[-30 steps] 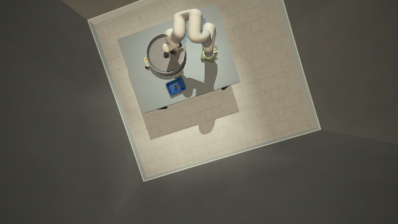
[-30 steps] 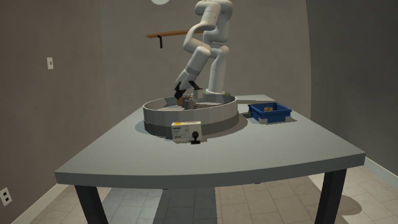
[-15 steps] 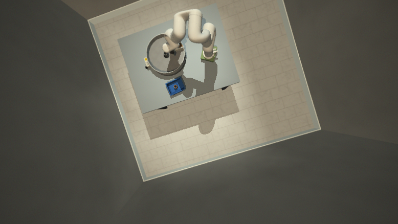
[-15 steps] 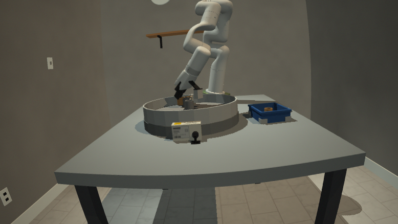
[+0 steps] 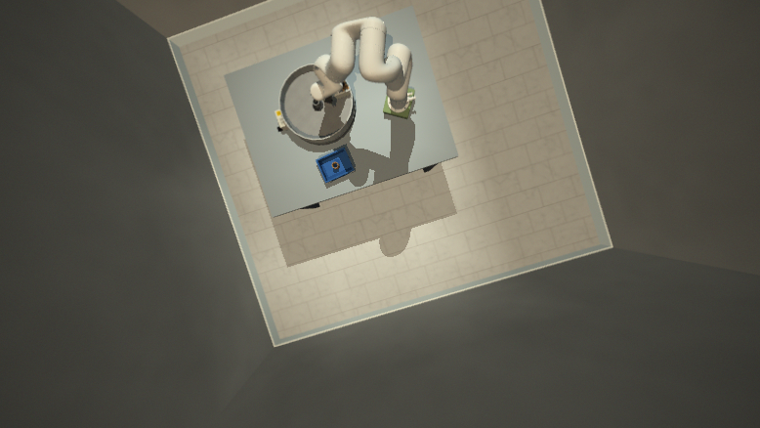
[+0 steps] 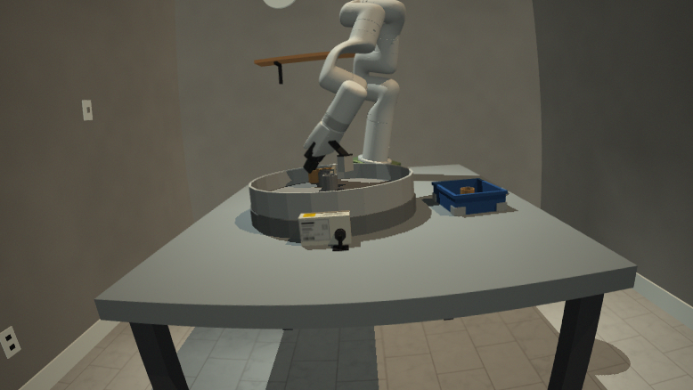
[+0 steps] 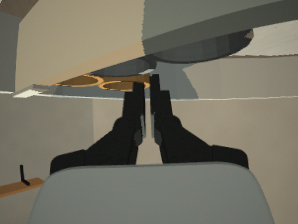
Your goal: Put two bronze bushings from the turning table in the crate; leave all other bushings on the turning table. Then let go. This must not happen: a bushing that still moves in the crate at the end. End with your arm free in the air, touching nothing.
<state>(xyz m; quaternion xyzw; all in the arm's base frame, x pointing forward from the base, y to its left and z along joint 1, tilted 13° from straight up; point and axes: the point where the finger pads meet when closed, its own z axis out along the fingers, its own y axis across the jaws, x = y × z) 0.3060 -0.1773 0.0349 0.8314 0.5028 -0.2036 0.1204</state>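
Note:
My gripper (image 7: 147, 88) is shut on one bronze bushing (image 7: 119, 86) at its right-hand wall; the left fingertip seems to be inside the bore, partly hidden. A second bronze bushing (image 7: 80, 80) sits just left of it. Bronze also shows low under the hand in the exterior view. The turning table (image 5: 297, 98) (image 6: 281, 203) also holds dark grey bushings (image 5: 317, 105) (image 6: 330, 182) (image 7: 200, 47) close by. The blue crate (image 5: 322, 173) (image 6: 477, 206) stands apart from it, with one bronze bushing (image 5: 334, 165) (image 6: 467, 190) inside.
The turning table has a raised round wall around the bushings. A small white box (image 5: 279, 117) (image 6: 313, 230) with a black knob stands outside the wall, on the side facing the exterior camera. The arm's green base plate (image 5: 399, 112) is on the opposite side of the table.

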